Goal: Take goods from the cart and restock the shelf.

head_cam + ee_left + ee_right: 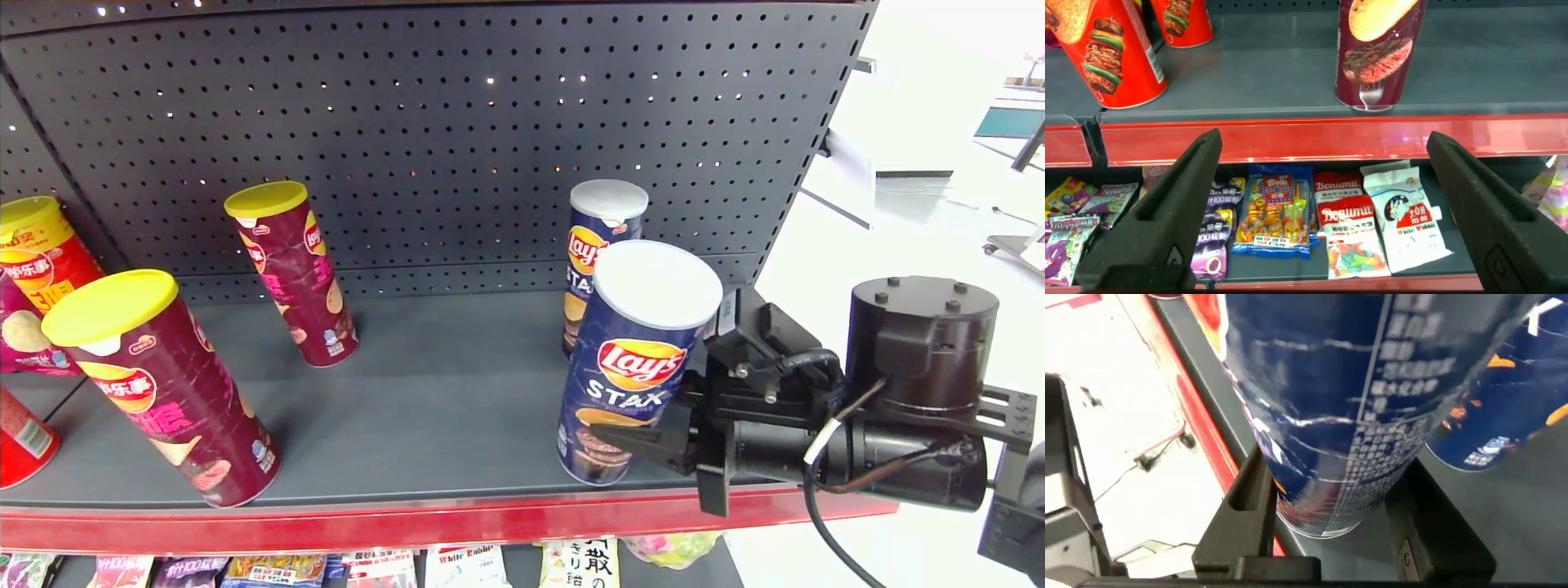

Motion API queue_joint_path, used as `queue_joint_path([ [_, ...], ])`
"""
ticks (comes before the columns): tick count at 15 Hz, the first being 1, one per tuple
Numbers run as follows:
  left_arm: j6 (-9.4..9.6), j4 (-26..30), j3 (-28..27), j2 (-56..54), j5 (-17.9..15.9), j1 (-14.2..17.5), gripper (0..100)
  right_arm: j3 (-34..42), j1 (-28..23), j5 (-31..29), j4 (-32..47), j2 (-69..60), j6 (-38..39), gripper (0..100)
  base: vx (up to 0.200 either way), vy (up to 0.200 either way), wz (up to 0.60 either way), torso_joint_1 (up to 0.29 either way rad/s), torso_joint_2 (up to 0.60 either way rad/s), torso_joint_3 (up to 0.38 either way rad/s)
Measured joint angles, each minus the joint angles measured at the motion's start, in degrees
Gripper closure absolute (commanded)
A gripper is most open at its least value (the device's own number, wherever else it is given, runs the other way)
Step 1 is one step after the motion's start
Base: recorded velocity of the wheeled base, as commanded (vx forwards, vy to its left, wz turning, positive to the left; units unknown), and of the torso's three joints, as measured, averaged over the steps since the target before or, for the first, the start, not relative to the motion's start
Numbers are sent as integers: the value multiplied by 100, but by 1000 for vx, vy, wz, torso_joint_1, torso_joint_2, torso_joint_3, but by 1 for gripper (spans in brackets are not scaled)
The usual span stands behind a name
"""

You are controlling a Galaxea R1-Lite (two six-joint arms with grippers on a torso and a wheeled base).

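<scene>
Blue chip can (633, 359) at shelf (424, 408) front, lower side hidden by pinching right fingers (653, 445); left fingers (1167, 220) spread.

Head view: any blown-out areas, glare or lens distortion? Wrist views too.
Head view: the room right of the shelf is blown out white; light pinpricks show through the pegboard; the maroon cans lean outward, likely wide-angle distortion. Right wrist view: white glare streaks cross the blue can. Left wrist view: even light, soft sheen on the red shelf edge.
</scene>
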Motion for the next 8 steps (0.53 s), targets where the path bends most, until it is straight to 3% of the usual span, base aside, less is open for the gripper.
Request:
queue_joint_path([
  [8, 0, 0, 0, 0, 2, 0, 0, 0, -23, 37, 16, 261, -169, 100, 0, 0, 0, 0, 0, 0],
])
